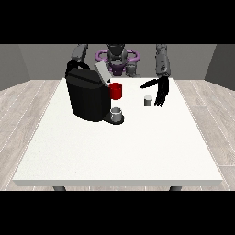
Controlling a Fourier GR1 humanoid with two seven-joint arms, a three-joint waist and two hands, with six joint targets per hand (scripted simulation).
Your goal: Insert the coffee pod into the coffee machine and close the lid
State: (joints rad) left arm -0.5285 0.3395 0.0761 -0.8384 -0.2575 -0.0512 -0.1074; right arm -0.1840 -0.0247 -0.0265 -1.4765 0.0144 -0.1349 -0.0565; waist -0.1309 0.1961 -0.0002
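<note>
Your hand at the view's right (160, 92) hangs right of centre, fingers (159, 100) straight, pointing down, thumb spread leftward.

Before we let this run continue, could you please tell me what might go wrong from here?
The hand at the view's right hangs open beside the small grey coffee pod, not yet holding it; closing could tip it or push it away. The path to the coffee machine passes the red part and the grey cup, which could be bumped. The lid stands open.

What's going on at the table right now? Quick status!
Hand at view's right open, beside pod, not touching. Other hand hidden behind machine. Lid up. Red pod holder by machine's open lid.
</note>
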